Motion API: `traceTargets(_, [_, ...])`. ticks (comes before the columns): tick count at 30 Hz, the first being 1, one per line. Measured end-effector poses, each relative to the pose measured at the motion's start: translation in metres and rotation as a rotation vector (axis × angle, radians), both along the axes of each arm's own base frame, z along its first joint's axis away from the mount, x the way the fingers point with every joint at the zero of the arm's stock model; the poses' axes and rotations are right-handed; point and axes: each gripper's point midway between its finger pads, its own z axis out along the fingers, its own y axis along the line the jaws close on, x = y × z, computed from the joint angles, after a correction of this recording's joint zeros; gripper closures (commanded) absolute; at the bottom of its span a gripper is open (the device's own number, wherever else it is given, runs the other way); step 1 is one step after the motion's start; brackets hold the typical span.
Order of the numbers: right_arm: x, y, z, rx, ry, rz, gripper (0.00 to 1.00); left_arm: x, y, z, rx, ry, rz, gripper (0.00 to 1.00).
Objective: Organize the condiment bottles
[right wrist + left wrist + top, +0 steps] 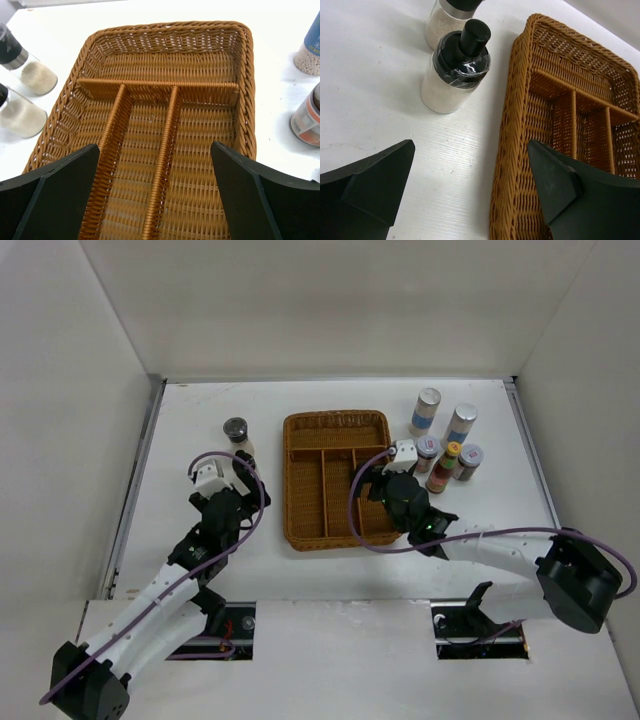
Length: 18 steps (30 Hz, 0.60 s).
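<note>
The empty brown wicker tray point(300, 455) lies mid-table. Right of it stand two tall white blue-banded cylinders point(425, 412) point(460, 425), two short silver-lidded jars point(427, 453) point(468, 461) and the slim red yellow-capped sauce bottle point(443, 468). Left of the tray stand two black-capped bottles of white grains point(455, 70) point(445, 22); in the top view they show as one spot point(237, 433). My left gripper point(470, 170) is open and empty, well above the table in front of the nearer black-capped bottle, left of the tray. My right gripper point(155, 165) is open and empty above the tray's near right compartments.
White walls enclose the table on three sides. In the right wrist view a blue-banded cylinder point(310, 47) and a short jar point(307, 117) stand just outside the tray's right rim point(247, 100). Bare table lies in front of the tray.
</note>
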Motion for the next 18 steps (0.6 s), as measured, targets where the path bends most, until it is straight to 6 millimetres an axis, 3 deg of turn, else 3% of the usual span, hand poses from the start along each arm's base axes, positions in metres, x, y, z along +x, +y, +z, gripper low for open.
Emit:
traceTargets(8, [0.001, -0.003, 0.0, 0.002, -0.004, -0.022, 0.0, 0.001, 0.004, 0.0, 0.032, 0.009, 0.006, 0.0])
traceTargets(13, [0.002, -0.003, -0.002, -0.004, 0.0, -0.028, 0.0, 0.012, 0.013, 0.016, 0.097, -0.019, 0.054, 0.0])
traceTargets(14, [0.002, -0.003, -0.001, -0.001, -0.003, -0.028, 0.11, 0.015, 0.017, 0.021, 0.114, -0.03, 0.071, 0.0])
traceTargets(16, [0.002, 0.0, 0.002, 0.009, -0.012, -0.013, 0.66, 0.024, 0.02, 0.029, 0.141, -0.044, 0.1, 0.01])
traceTargets(17, [0.002, 0.003, 0.004, 0.019, -0.019, -0.003, 0.82, 0.028, 0.021, 0.03, 0.152, -0.046, 0.108, 0.1])
traceTargets(18, [0.002, 0.005, 0.007, 0.031, -0.025, 0.005, 0.86, 0.033, 0.02, 0.031, 0.163, -0.043, 0.113, 0.22])
